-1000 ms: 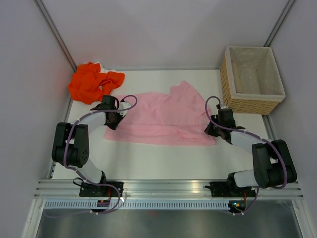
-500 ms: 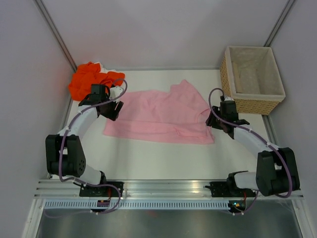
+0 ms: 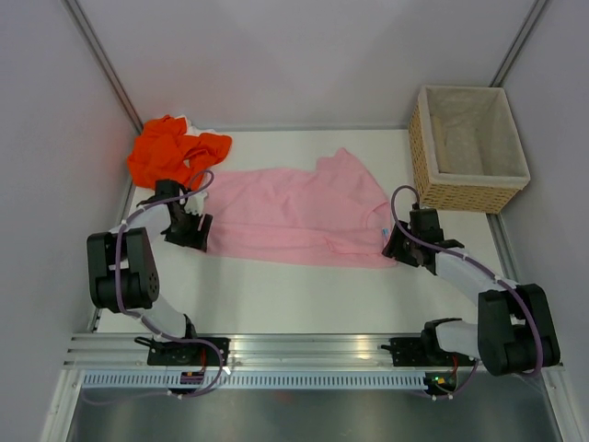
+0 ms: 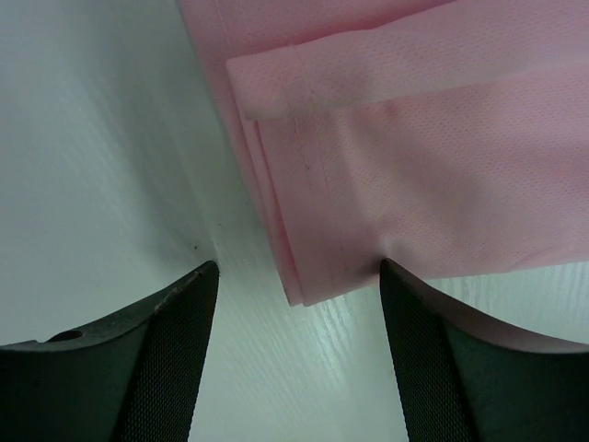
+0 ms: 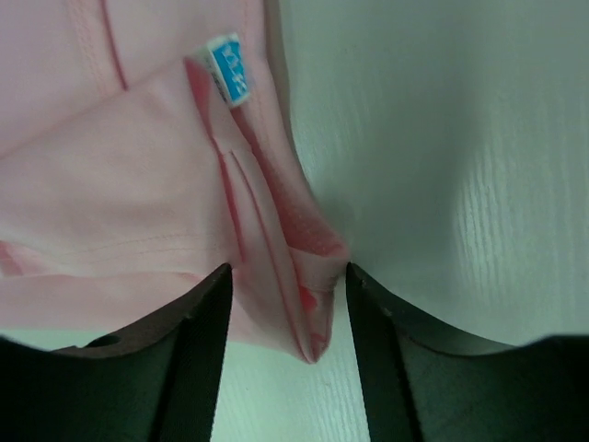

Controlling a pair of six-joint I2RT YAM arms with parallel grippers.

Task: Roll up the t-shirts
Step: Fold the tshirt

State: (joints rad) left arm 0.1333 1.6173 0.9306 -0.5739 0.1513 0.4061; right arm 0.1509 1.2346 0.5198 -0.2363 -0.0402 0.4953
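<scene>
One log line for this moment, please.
left gripper: open astride pink t-shirt near-left corner | right gripper: open astride near-right corner | orange t-shirt: bunched, far left

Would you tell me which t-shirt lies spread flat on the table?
The pale pink t-shirt; the orange t-shirt sits crumpled in the far-left corner.

You have bare table (image 3: pixel 294 295) all along the near edge. The pink shirt (image 3: pixel 294 216) fills the middle. The orange shirt (image 3: pixel 166 157) heaps in the far left corner, and the basket (image 3: pixel 460 195) blocks the far right corner. A clear strip runs along the far edge between them.
</scene>
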